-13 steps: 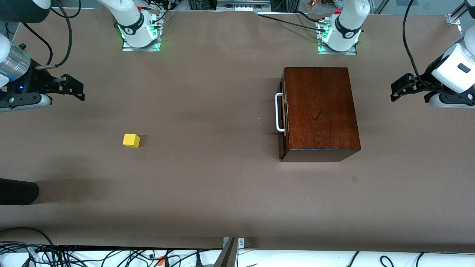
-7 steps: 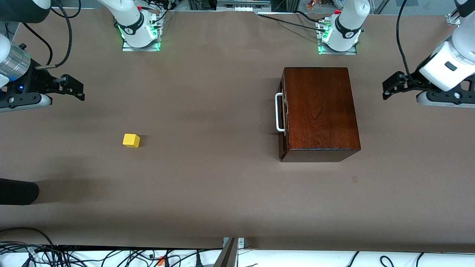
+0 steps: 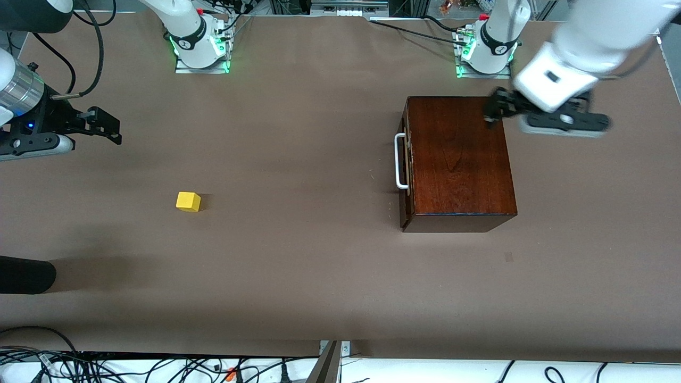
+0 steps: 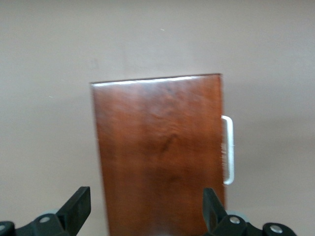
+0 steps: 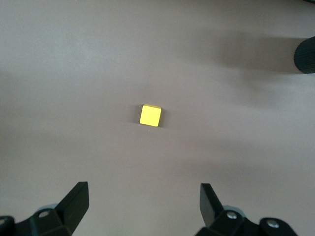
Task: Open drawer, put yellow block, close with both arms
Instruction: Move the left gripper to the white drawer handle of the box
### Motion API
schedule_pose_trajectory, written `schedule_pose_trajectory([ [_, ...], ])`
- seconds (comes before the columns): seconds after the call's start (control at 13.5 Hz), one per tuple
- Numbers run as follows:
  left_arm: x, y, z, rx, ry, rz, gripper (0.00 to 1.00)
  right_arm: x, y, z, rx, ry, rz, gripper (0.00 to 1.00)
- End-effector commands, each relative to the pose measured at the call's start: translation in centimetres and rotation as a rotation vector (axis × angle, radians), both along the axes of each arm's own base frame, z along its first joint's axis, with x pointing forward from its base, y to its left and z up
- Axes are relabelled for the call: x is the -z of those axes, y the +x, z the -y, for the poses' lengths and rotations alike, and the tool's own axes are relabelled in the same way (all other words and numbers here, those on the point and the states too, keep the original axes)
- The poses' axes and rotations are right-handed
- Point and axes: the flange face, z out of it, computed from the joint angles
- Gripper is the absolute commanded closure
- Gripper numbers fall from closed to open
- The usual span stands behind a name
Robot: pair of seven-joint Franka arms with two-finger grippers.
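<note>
1. Handle (image 3: 400, 161) on the drawer (image 3: 406, 165) faces the right arm's end of the desk (image 3: 298, 276); its long bar runs from the robots' edge toward the camera's edge, so the jaws would probably have to close across that bar.
2. The left gripper (image 3: 492, 111) hangs over the box's (image 3: 460, 159) corner nearest the left arm's base, jaws spread wide and empty; the handle sits on the box's face away from it.
3. The drawer looks shut, though the blurred left wrist view leaves this uncertain.
4. The yellow block (image 3: 188, 201) lies alone toward the right arm's end, well apart from the box.
5. The right gripper (image 3: 109, 127) waits near that end's edge, jaws open and empty, with the block in its wrist view.
6. The desk is flat brown matting with ample room in front of the drawer.
</note>
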Motion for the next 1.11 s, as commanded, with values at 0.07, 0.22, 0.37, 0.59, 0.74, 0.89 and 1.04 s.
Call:
schedule_pose_trajectory([
  [0.07,1.8,-1.7,8.3,-0.095,-0.006,-0.024,0.0,-0.6,0.0,-0.2,-0.003,0.016,-0.003,0.0],
  [0.22,3.3,-3.3,13.4,-0.08,0.029,-0.024,0.0,-0.6,0.0,-0.2,-0.003,0.016,-0.003,0.0],
  [0.37,5.1,-5.0,18.5,-0.085,0.077,-0.007,0.0,-0.6,0.0,-0.2,-0.003,0.016,-0.003,0.0],
  [0.59,8.7,-5.1,21.9,-0.084,0.127,-0.001,0.0,-0.6,0.0,-0.2,-0.003,0.016,-0.003,0.0],
  [0.74,11.0,-4.2,22.6,-0.055,0.145,0.014,0.0,-0.7,0.0,-0.2,-0.003,0.016,0.0,0.0],
  [0.89,13.0,-4.3,24.1,-0.02,0.151,0.035,0.0,-0.6,0.0,-0.2,-0.003,0.016,-0.002,0.0],
  [1.04,15.6,-4.1,25.0,0.003,0.17,0.032,0.0,-0.5,0.0,-0.1,-0.002,0.015,-0.003,0.0],
])
